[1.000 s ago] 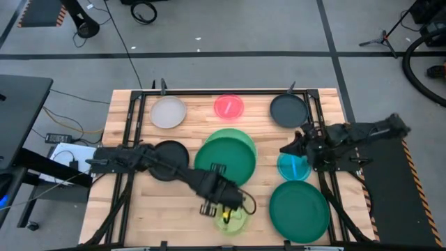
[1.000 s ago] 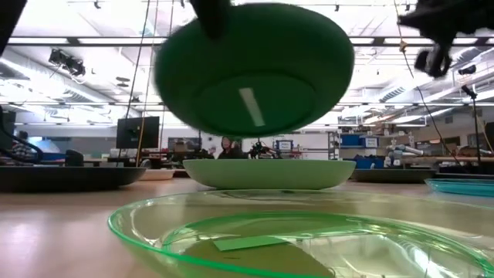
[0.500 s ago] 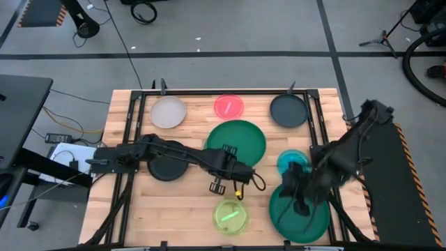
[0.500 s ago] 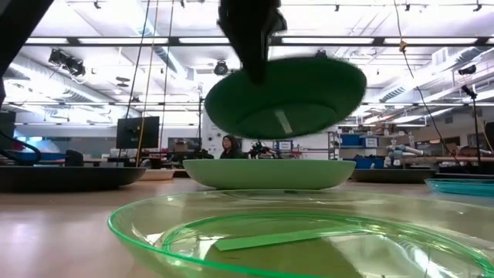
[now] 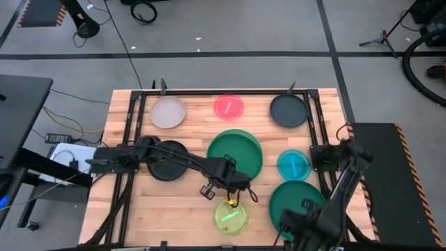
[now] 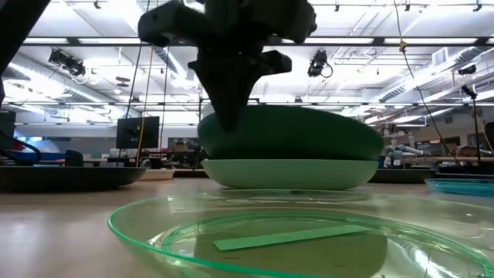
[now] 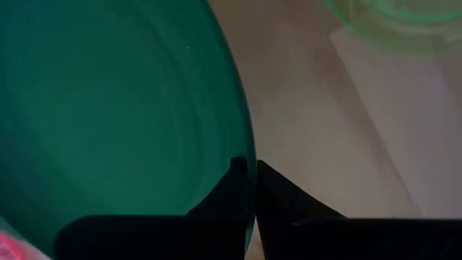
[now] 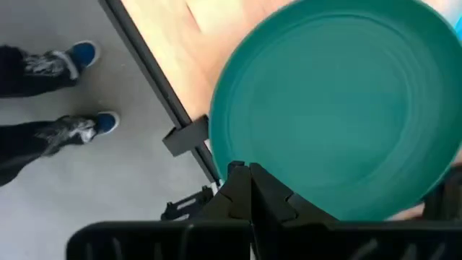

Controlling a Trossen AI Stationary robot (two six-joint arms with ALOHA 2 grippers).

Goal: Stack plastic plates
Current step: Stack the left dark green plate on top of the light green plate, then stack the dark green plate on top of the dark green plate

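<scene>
A dark green plate [image 5: 237, 148] is held tilted over the light green plate [image 6: 285, 174] at the table's middle. My left gripper [image 5: 224, 170] is shut on its near rim. A second dark green plate [image 5: 296, 195] sits at the near right, with my right gripper [image 5: 300, 213] shut above its near rim. The yellow-green plate [image 5: 231, 217] lies near the front edge, and the cyan plate [image 5: 294, 165] to the right. Grey [image 5: 168, 112], pink [image 5: 229, 106] and black [image 5: 288, 110] plates line the far side. Another black plate [image 5: 169, 162] lies under my left arm. My left gripper pinches that dark green plate's near rim [image 7: 248, 148] between its two fingers [image 7: 232, 189], one over the inner side and one outside, slanting down from the near left. The plate is still tilted over the light green one. My right gripper is shut and empty above the other dark green plate's near rim [image 8: 220, 155], coming from the table's near side. That plate is on the table.
Black frame rails [image 5: 132, 125] run along the table's left and right sides, and one [image 8: 186, 136] passes close to the right plate. A person's feet [image 8: 68, 123] stand on the floor by the near edge. Bare wood lies between the plates.
My left gripper carried its dark green plate a little toward the far side and lowered it onto the light green plate. My right arm swung from beside the cyan plate toward the near edge and came down above the near-right dark green plate.
</scene>
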